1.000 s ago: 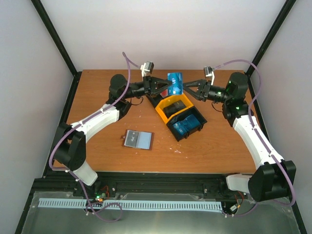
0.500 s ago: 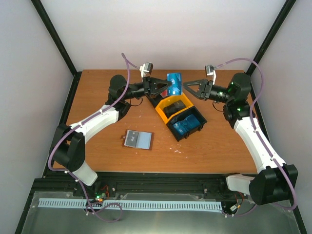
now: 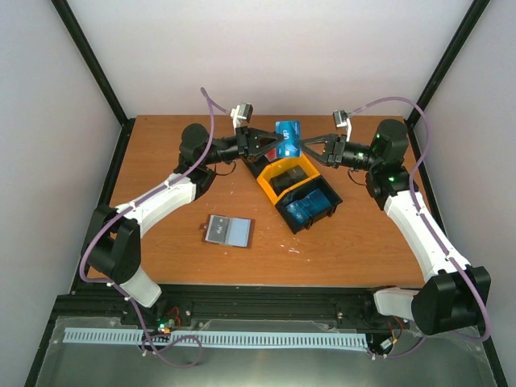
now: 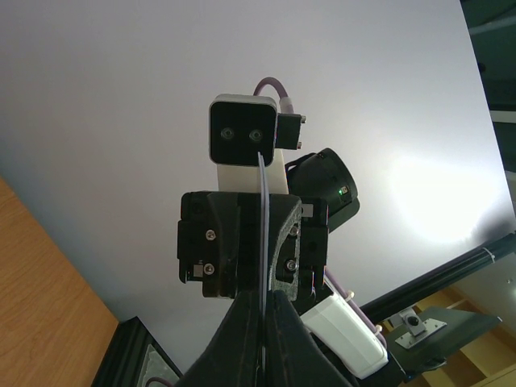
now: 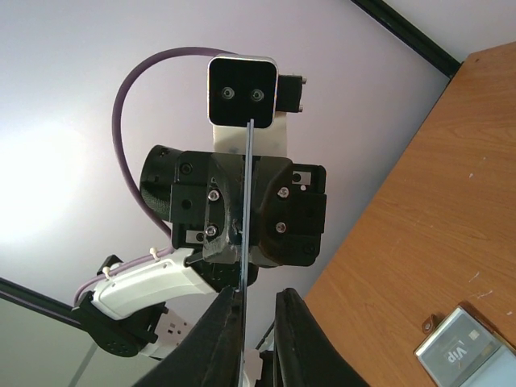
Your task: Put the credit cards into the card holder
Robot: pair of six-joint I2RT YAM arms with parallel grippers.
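Observation:
A blue credit card (image 3: 289, 134) hangs upright in the air above the back of the table, with my left gripper (image 3: 272, 143) shut on its left end. In the left wrist view the card (image 4: 264, 234) shows edge-on between the pressed fingertips of that gripper (image 4: 267, 300). My right gripper (image 3: 309, 147) straddles the card's right end. In the right wrist view the card (image 5: 245, 210) rests against one finger (image 5: 228, 326), with a gap to the other. The card holder (image 3: 228, 230) lies open and flat on the table, also seen in the right wrist view (image 5: 466, 353).
A black-and-yellow tray (image 3: 326, 187) stands below the grippers. It holds a dark card (image 3: 286, 182) in the yellow part and a blue card (image 3: 305, 211) in the black part. Walls close the table's back and sides.
My right gripper has moved left onto the card's right end and its jaws have narrowed around it. The left gripper and the card have stayed put.

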